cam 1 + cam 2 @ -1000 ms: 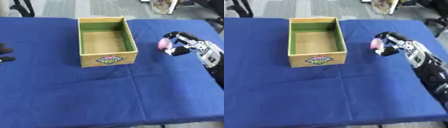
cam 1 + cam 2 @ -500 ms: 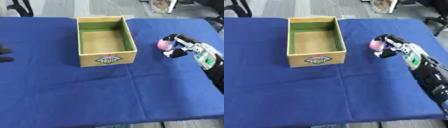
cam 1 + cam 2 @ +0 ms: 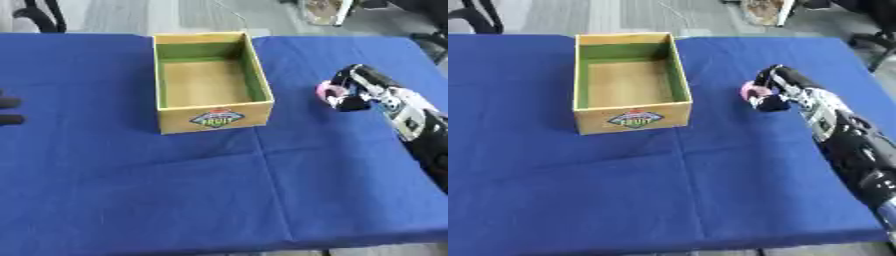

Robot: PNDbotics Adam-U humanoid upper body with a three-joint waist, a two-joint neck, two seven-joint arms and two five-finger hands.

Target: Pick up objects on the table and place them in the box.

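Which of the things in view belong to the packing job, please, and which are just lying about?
Part of the job:
- pink object, held in the curled fingers of the right hand
- box, open, nothing visible inside
- left hand, only dark fingertips at the left edge

Just lying about:
- blue tablecloth
- chair base beyond the table

The box bears a front label reading "FRUIT" (smaller print unreadable).
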